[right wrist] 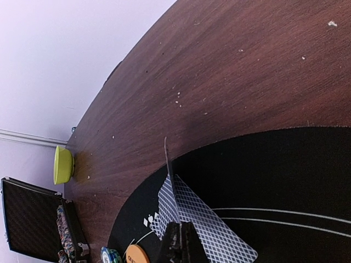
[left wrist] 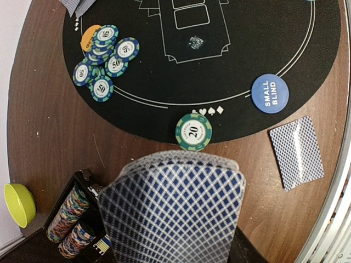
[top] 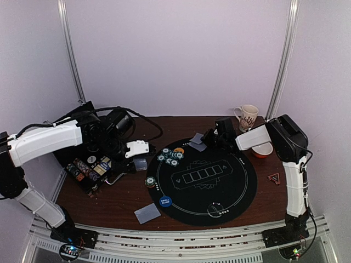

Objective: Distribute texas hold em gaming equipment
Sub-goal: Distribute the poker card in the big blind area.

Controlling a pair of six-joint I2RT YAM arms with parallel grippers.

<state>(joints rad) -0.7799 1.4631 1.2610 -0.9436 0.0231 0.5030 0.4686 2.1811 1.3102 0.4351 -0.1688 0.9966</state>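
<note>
Brown surface [top: 126,192] under a black poker mat [top: 230,186]. Just left of the mat, left gripper [top: 137,149] clamped on a deck of cards [left wrist: 173,213]. At the mat's far rim, right gripper [right wrist: 180,241] pinched shut on a tilted card [right wrist: 192,213]. Off its near-left rim, face-down cards [left wrist: 296,152]; inside its far-left rim, chip pile [left wrist: 104,57]; inside its near-left rim, small blind button [left wrist: 270,93].

Chips [top: 170,157]: I see them bunched far-left on the mat [top: 230,192].
Blue button [top: 165,201]: near-left, card [top: 147,213] just beside.
Left gripper [top: 138,154]: holding deck [top: 140,164].
Right gripper [top: 208,137]: at far cards [top: 197,142].
</note>
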